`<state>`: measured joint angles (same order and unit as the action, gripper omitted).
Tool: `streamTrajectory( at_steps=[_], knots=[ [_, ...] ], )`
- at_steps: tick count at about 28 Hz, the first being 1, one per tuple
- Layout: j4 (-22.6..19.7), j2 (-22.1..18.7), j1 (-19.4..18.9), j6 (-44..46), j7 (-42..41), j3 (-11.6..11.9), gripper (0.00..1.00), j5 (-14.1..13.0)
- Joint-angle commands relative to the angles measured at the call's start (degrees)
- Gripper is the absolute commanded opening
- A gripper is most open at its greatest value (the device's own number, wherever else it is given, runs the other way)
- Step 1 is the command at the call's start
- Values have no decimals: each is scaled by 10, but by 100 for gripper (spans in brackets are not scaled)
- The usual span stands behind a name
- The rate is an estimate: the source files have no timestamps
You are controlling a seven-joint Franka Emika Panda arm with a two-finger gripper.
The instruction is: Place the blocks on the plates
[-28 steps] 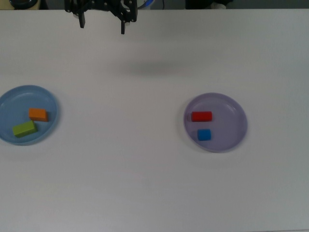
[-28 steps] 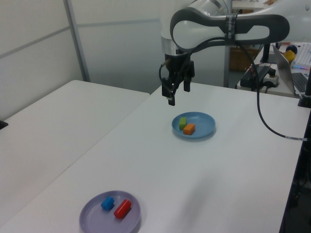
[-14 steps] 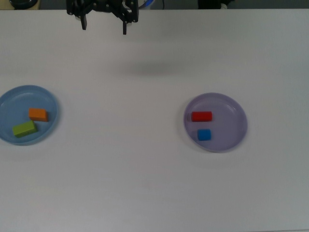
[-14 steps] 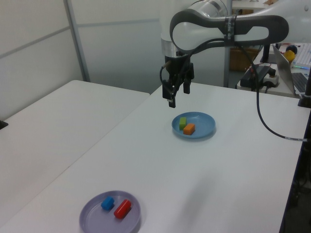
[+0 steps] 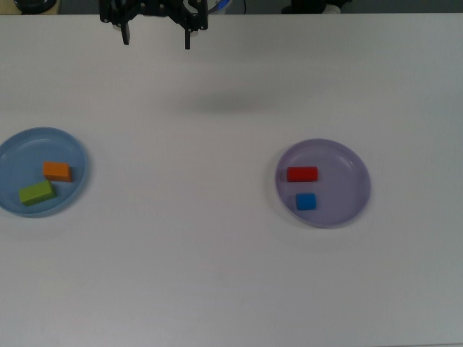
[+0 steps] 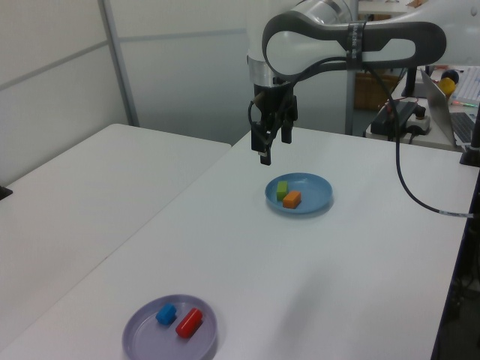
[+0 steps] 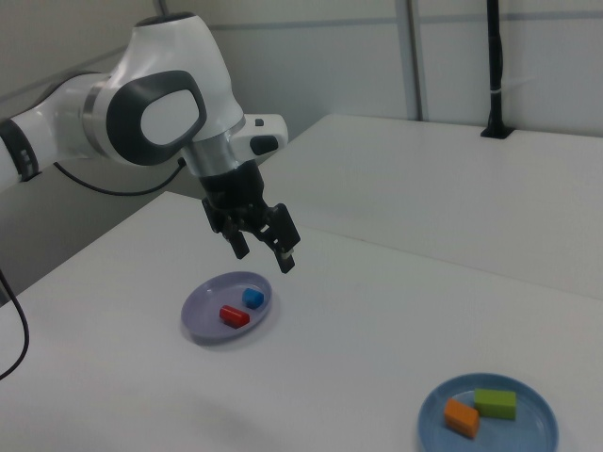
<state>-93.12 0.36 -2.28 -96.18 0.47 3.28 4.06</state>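
- Blocks all sit on plates from what I see: green block [image 5: 37,192] and orange block [image 5: 57,171] on the light blue plate [image 5: 72,148], red block [image 5: 302,173] and blue cube [image 5: 306,202] on the lavender plate [image 5: 347,163].
- Green and orange lie just beside each other, near corners almost touching in the top view; I can't tell if they make contact.
- Red and blue are apart, with a thin strip of plate between them; red is nearer the top view's upper edge, blue below it.
- Left view confirms this: green [image 6: 282,190] and orange [image 6: 292,199] on the blue plate [image 6: 319,193] farther off, blue cube [image 6: 166,313] and red block [image 6: 189,322] on the lavender plate [image 6: 139,334] close to the camera.
- Right view: lavender plate [image 7: 200,320] with red [image 7: 234,316] and blue [image 7: 252,298]; blue plate [image 7: 537,414] with orange [image 7: 461,417] and green [image 7: 496,404] near the bottom edge.
- Plates are well apart on the white surface [image 5: 217,275], blue one at the top view's left edge, partly cut off.
- Hand [image 5: 156,39] hangs above the surface at the top view's upper edge, fingers spread, nothing between them.
- Hand in the left view [image 6: 274,148] is up in the air near the blue plate, pointing down; in the right view [image 7: 266,252] it's above and just beside the lavender plate, clear of both plates.
- Soft shadow [image 5: 221,103] is on the surface below the hand in the top view.
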Motion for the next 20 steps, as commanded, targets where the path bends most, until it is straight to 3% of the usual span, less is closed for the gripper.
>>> streamTrajectory(
  at_steps=[1, 9, 20],
  knots=[
    [16, -4, 3, 26, -20, 1, 100, -15],
    [27, -4, 4, 27, -21, 8, 100, -63],
    [27, -4, 3, 38, -36, 7, 100, -64]
  ],
)
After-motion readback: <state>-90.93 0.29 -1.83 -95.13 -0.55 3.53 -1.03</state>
